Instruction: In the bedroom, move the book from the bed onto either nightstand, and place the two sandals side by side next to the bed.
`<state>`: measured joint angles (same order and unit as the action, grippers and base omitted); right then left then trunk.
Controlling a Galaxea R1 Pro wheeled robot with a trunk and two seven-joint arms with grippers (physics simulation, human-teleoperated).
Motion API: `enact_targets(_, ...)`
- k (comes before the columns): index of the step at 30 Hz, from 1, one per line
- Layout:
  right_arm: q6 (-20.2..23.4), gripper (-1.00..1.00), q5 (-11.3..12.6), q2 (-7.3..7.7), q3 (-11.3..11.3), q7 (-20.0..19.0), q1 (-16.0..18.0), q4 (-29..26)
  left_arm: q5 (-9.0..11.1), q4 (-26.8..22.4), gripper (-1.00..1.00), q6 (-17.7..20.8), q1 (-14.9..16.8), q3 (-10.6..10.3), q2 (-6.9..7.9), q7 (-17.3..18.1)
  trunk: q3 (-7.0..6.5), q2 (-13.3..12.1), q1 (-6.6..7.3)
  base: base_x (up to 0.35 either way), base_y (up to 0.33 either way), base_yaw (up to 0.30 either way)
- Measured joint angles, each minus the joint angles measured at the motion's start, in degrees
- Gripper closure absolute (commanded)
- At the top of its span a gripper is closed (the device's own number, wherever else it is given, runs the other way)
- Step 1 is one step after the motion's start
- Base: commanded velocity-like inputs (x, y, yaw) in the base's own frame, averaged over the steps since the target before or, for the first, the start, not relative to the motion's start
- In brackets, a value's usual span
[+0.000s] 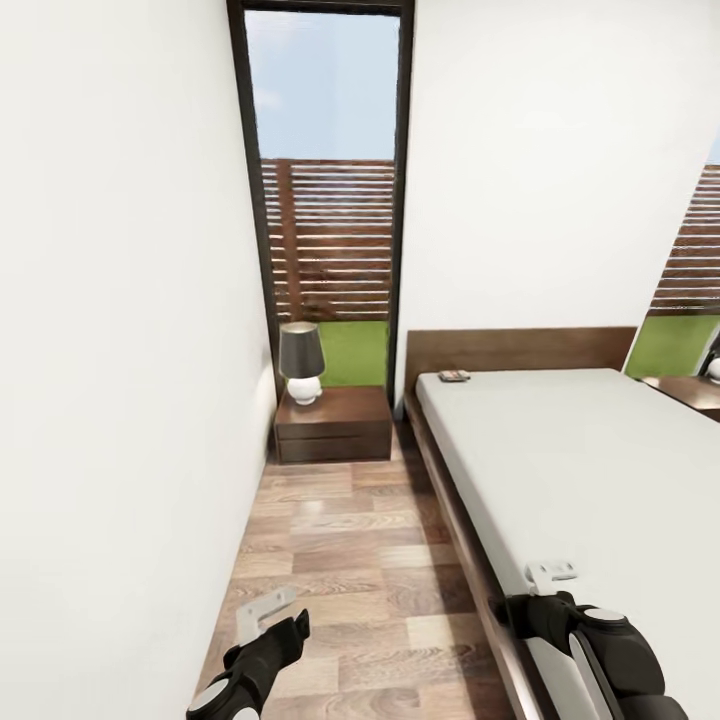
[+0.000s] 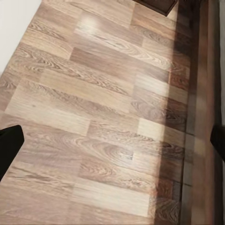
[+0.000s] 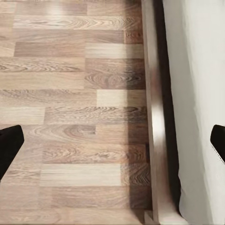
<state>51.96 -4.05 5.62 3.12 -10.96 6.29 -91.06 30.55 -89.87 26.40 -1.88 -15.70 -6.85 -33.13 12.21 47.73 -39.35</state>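
The book (image 1: 455, 376) lies on the bed (image 1: 570, 470), on the pale mattress close to the wooden headboard (image 1: 520, 349). The nightstand (image 1: 333, 425) stands left of the bed's head, below the tall window. My left gripper (image 1: 264, 610) hangs low over the floor aisle, open and empty, its fingertips (image 2: 9, 145) wide apart. Beside the bed's near edge, my right gripper (image 1: 551, 574) is also open with nothing in it; the bed frame (image 3: 154, 117) and the mattress (image 3: 197, 93) run past it. The two sandals are out of view.
A lamp (image 1: 301, 362) with a dark shade takes up the left part of the nightstand top. A white wall (image 1: 120, 400) bounds the narrow wood-plank aisle (image 1: 350, 560) on the left. A second dark nightstand (image 1: 690, 392) stands at the bed's far right.
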Motion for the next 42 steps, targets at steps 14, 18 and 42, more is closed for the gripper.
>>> enact_targets(14, 0.0, -1.00, 0.0, 0.00, 0.0, 0.0, 0.0, 0.0, 0.0, 0.2, -1.00, 0.0, 0.0, 0.0, 0.00, 0.0, 0.00, 0.0, 0.00, 0.335, 0.002, 0.000)
enact_targets(18, 0.0, -1.00, 0.0, 0.03, 0.0, 0.0, 0.0, 0.0, 0.0, 0.2, -1.00, 0.0, 0.0, 0.0, 0.00, 0.0, 0.00, 0.0, 0.00, 0.335, 0.001, 0.000)
enact_targets(42, 0.0, -1.00, 0.0, 0.19, 0.0, 0.0, 0.0, 0.0, 0.0, 0.2, -1.00, 0.1, 0.0, 0.0, 0.00, 0.0, 0.00, 0.0, 0.00, 0.335, 0.000, 0.000)
